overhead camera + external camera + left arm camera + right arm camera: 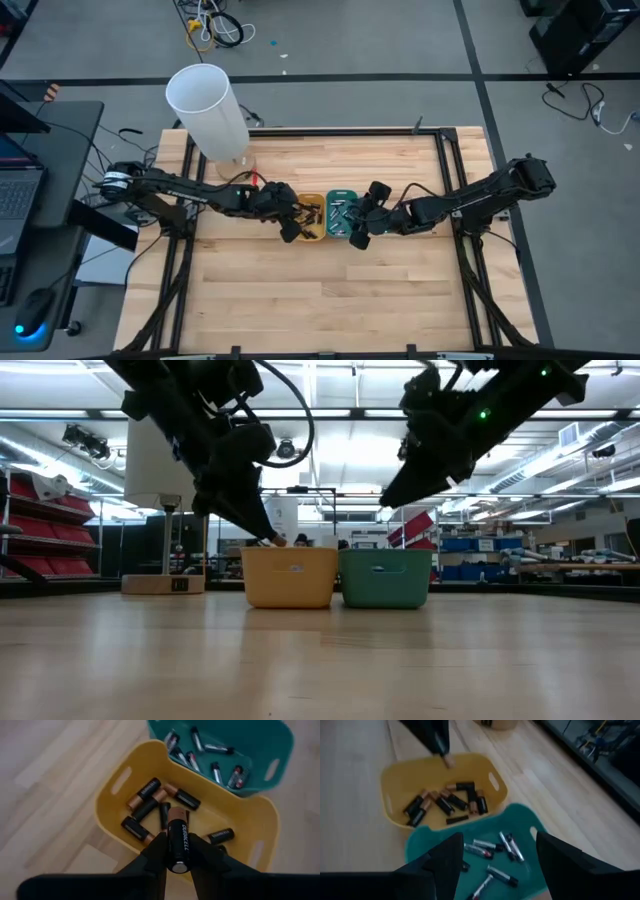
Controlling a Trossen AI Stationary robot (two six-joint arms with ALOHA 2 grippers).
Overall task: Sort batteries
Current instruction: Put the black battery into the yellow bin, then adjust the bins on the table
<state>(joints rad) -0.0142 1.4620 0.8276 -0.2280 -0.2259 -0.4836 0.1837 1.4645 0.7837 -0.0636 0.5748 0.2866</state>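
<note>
My left gripper (178,851) is shut on a black-and-copper battery (178,832) above the yellow tray (114,790), at the tray's near-left side in the high view (291,226). The yellow tray (312,200) holds several thick black-and-copper batteries (150,800) lying on its floor. The teal tray (272,742) stands against it on the right and holds several slimmer silvery-dark batteries (215,767). My right gripper (497,847) is open and empty above the teal tray (420,847); it also shows in the high view (360,228). My left gripper pinches the battery by its black body (178,851) between the two fingers (156,849). The battery lies along the fingers, its copper end (178,813) pointing forward and down toward the tray. The fingers slant down from the table's left. The battery is clear of the tray.
A tall white cylinder (208,110) stands on a wooden base at the table's far left, behind my left arm. Both trays (290,577) sit side by side at the table's middle. Bare wood lies toward the near edge (320,300).
</note>
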